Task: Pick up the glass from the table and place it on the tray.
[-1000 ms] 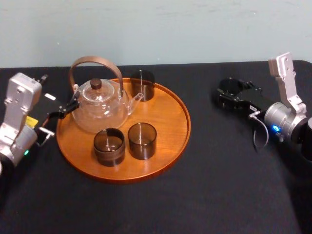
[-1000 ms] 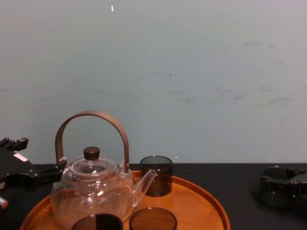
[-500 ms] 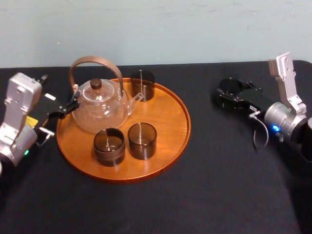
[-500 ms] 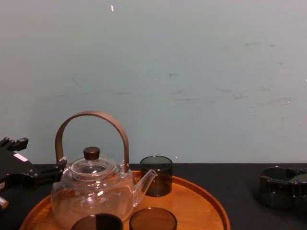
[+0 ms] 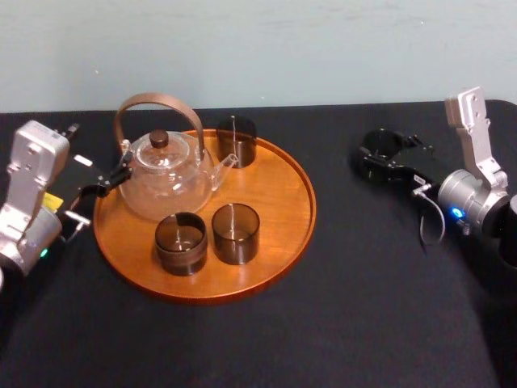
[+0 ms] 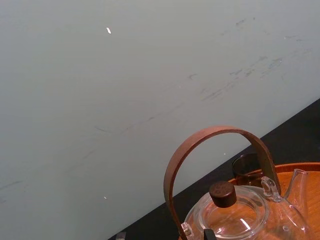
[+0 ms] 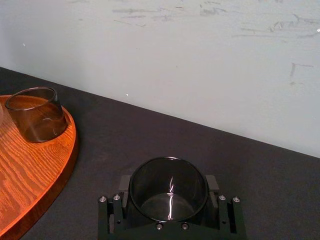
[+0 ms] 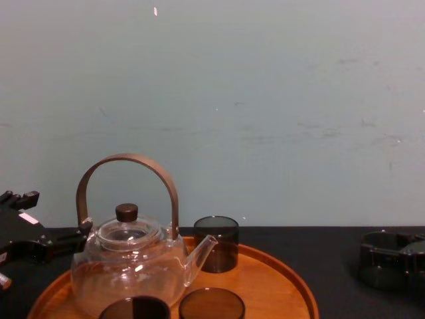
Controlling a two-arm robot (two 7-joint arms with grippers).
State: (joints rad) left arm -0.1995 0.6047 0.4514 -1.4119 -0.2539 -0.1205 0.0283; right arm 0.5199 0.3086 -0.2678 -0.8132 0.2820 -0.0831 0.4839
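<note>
The left claw [image 5: 111, 179] sits low at the left side of the black counter [image 5: 347, 323], just beside the rim of the round wooden tray [image 5: 300, 230]; it is wide open. On the tray's left half stands a glass teapot [image 5: 166, 184] with an arched brown handle, its spout pointing right toward a rear tumbler [image 5: 235, 141] near the tray's far edge. In front of the teapot, a left front tumbler [image 5: 180, 241] and a right front tumbler [image 5: 235, 233] stand side by side. Well to the right, apart from the tray, the right claw [image 5: 380, 158] reaches in low over the counter and is clenched on the dark glass [image 7: 168, 197], upright between its two black jaws. Whether the glass rests on the counter or is held just clear of it cannot be told. A pale wall [image 8: 265, 100] runs behind the scene
</note>
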